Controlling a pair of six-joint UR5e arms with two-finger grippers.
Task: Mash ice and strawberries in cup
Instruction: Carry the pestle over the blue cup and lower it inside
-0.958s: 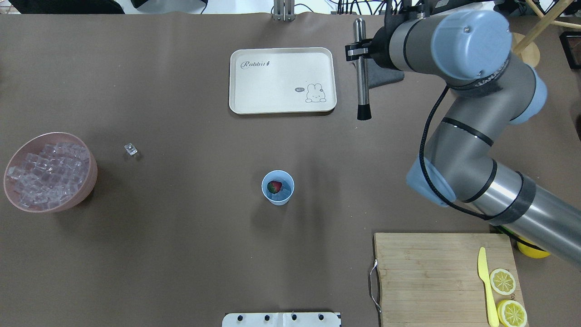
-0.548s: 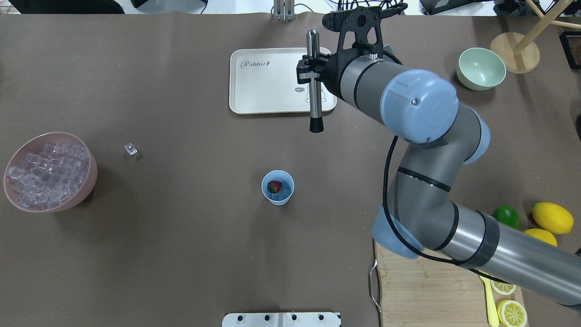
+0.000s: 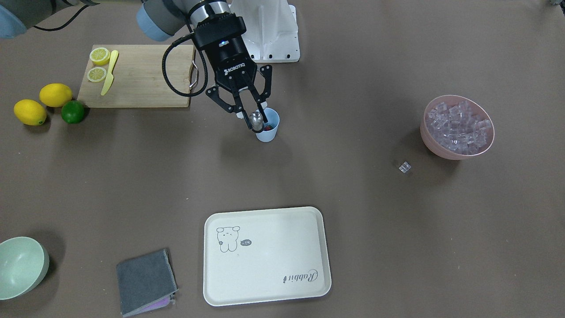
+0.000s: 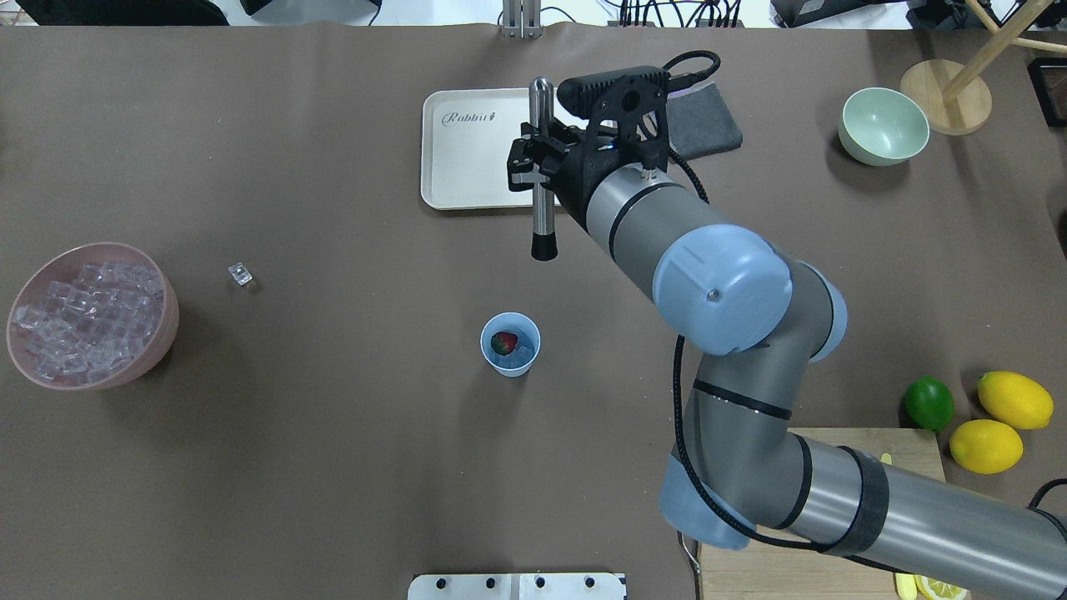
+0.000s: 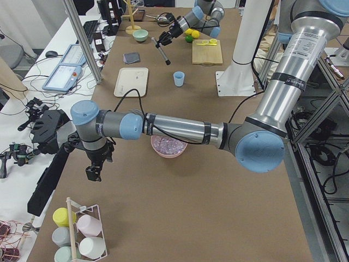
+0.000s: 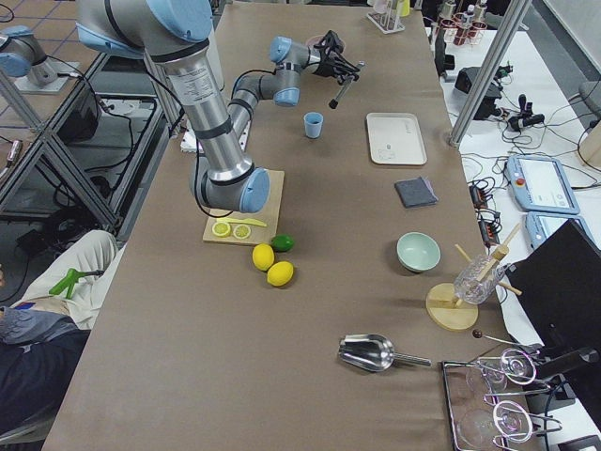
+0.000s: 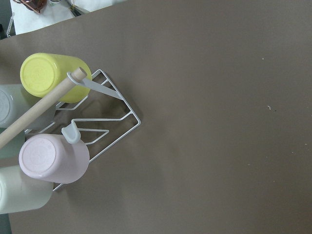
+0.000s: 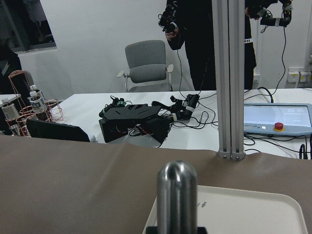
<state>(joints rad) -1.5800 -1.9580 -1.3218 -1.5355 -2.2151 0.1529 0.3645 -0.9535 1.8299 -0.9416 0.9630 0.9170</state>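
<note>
Cup (image 4: 527, 329) holds one strawberry (image 4: 503, 342); one stray ice cube (image 4: 240, 273) lies well apart.

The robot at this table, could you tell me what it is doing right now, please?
The right gripper is shut on a metal muddler and holds it tilted in the air, short of the light-blue cup, not in it. The cup holds a strawberry. Most ice sits in the pink bowl, with one loose cube on the table. The left gripper hangs by a cup rack at the table's end, away from the work.
</note>
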